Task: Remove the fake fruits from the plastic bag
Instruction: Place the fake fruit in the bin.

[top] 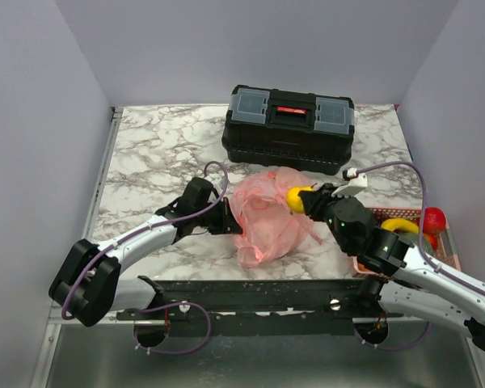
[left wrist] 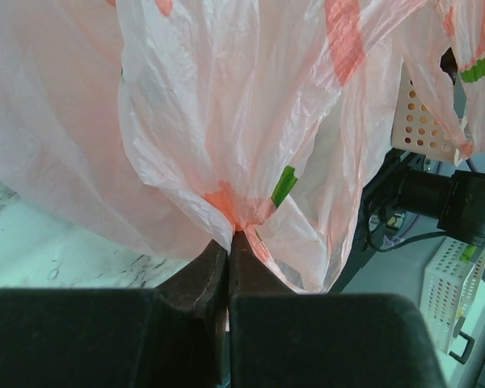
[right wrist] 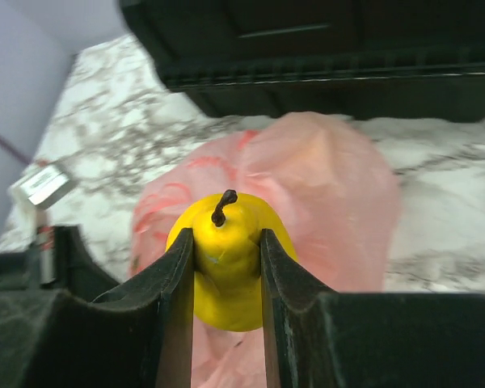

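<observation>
The crinkled pink plastic bag (top: 268, 217) lies in the middle of the marble table. My left gripper (top: 229, 220) is shut on a pinch of the bag (left wrist: 242, 212) at its left side. Just right of the bag, my right gripper (top: 305, 202) is shut on a yellow fake fruit (top: 297, 196) with a dark stem (right wrist: 223, 207), held above the bag (right wrist: 323, 186). Yellow bananas (top: 399, 225) and a red round fruit (top: 433, 219) lie in the pink slotted basket (top: 451, 250) at the right. Anything still inside the bag is hidden.
A black toolbox (top: 289, 128) with a red latch stands behind the bag. The basket sits at the table's right front edge beside my right arm. Grey walls close in on both sides.
</observation>
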Controlling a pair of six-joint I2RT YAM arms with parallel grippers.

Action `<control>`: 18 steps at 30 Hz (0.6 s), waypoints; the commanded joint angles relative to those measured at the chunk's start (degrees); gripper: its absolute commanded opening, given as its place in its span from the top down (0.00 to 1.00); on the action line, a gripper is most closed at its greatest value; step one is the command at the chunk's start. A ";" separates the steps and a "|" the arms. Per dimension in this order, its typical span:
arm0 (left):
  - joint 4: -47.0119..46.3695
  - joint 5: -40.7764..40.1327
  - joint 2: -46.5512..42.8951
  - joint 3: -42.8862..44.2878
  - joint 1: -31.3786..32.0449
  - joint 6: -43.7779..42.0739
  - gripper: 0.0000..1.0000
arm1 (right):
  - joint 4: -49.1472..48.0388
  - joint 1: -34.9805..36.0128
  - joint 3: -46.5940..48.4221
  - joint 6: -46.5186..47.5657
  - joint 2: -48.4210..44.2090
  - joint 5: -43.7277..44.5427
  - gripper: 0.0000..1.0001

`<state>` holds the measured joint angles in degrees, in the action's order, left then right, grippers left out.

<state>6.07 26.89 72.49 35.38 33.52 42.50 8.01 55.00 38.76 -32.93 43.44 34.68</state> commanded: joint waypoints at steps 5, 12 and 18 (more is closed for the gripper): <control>-1.08 0.29 0.95 1.04 0.33 -0.61 1.00 | 19.55 -3.33 6.25 -9.00 7.95 25.67 0.99; -0.74 0.11 -0.40 0.84 0.38 -0.88 1.00 | 19.77 -26.31 8.82 -8.90 11.33 8.87 0.99; -0.37 -0.79 -2.35 0.72 0.41 -1.28 1.00 | 32.02 -35.20 9.29 -20.51 13.35 7.51 0.99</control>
<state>5.96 26.96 72.44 35.33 33.52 42.41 29.52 24.18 46.65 -44.38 55.66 45.32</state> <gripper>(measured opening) 0.003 0.308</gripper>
